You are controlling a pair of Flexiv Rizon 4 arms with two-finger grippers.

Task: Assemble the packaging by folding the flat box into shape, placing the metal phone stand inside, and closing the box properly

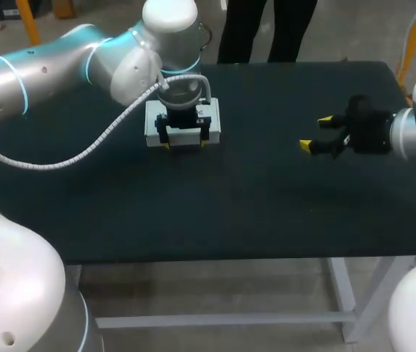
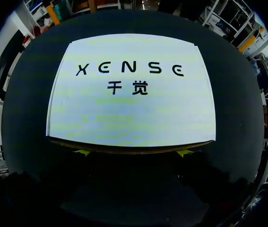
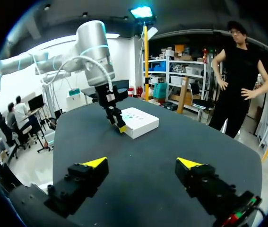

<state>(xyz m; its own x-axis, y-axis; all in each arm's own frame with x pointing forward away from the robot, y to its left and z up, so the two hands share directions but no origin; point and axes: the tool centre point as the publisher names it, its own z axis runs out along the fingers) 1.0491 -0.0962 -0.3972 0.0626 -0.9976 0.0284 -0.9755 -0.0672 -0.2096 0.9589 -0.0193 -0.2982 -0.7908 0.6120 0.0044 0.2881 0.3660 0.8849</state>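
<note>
A white box (image 1: pixel 182 117) with dark print on its lid lies flat and closed on the black table (image 1: pixel 252 198), left of the middle. My left gripper (image 1: pixel 185 144) hangs straight down over the box's near edge, open, both yellow tips just outside that edge. From the left wrist, the box (image 2: pixel 131 90) fills the view ahead and the left gripper (image 2: pixel 134 152) shows only as two tips at its near side. My right gripper (image 1: pixel 318 133) stands open and empty well to the right, pointing toward the box (image 3: pixel 141 122). No metal phone stand is visible.
The dark table (image 3: pixel 152 189) stretches bare between my right gripper (image 3: pixel 142 163) and the box. In the right wrist view, my left gripper (image 3: pixel 117 120) stands at the box's side. A person stands beyond the far edge, not touching the table.
</note>
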